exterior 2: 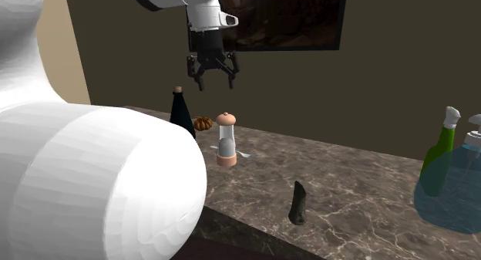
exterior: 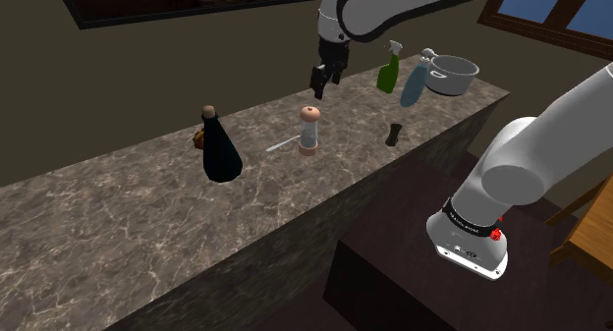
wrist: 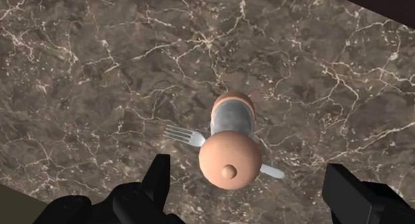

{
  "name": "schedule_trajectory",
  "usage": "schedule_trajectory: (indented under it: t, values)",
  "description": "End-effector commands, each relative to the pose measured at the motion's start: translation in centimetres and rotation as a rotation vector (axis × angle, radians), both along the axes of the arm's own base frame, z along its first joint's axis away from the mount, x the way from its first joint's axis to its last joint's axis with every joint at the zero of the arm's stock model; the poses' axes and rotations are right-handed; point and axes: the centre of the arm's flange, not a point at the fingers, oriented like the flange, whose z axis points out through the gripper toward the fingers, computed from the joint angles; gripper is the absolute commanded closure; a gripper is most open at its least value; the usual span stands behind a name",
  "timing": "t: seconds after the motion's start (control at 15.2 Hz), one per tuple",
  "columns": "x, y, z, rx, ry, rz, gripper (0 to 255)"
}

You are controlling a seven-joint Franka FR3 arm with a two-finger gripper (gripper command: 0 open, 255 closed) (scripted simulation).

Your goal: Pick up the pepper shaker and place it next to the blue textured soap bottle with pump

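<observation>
The pepper shaker (exterior: 309, 130) stands upright on the marble counter (exterior: 147, 221), with a clear middle and a tan cap and base; it is also visible as the shaker (exterior 2: 226, 140) and from above as the shaker (wrist: 231, 149). My gripper (exterior: 326, 80) hangs open well above it, a little toward the wall. In the second exterior view the gripper (exterior 2: 212, 75) has its fingers spread. From the wrist, the gripper (wrist: 249, 189) brackets the shaker's cap far below without touching. The blue soap bottle (exterior: 416, 80) with pump stands near the counter's far end, seen close as the bottle (exterior 2: 456, 185).
A fork (wrist: 183, 135) lies behind the shaker. A black bottle (exterior: 220, 146) and a small brown object (exterior: 199, 137) stand at the shoulder view's left. A green spray bottle (exterior: 389, 68), a grey pot (exterior: 452, 75) and a small dark object (exterior: 394, 135) crowd the soap bottle's end.
</observation>
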Motion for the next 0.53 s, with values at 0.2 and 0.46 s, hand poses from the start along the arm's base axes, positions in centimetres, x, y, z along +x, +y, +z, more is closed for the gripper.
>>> schedule_trajectory:
  t: [0.2,0.46]
  values:
    - [3.9,1.0,-6.1,-0.061,0.040,0.004,0]
    - [5.1,1.2,-9.0,-0.080,0.053,0.005,0]
